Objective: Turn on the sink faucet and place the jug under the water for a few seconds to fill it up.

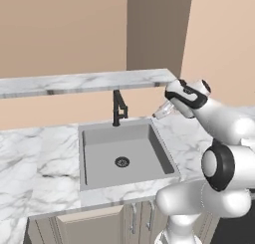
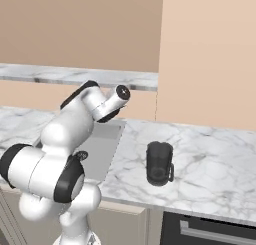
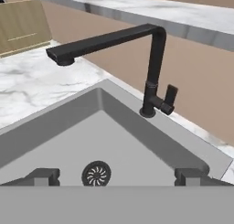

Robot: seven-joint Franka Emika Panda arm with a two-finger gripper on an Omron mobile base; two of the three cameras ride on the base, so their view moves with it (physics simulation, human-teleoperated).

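Left base view: black faucet [image 1: 117,107] upright at back rim of sink [image 1: 94,158]; drain [image 1: 122,162] in the basin. Arm raised at the sink's right.

Right base view: jug [image 2: 159,163] upright on counter [image 2: 215,164], right of sink, well apart from arm.

Hand view: gripper [image 3: 119,176] spread wide, holding nothing, over the basin. Faucet's spout reaches left; lever [image 3: 170,96] right of stem.

The black sink faucet [image 3: 153,72] stands upright at the rear rim of the grey sink [image 3: 68,127], side lever [image 3: 170,97] near its base. The round drain [image 3: 96,173] lies between the widely separated gripper [image 3: 118,176] fingertips.
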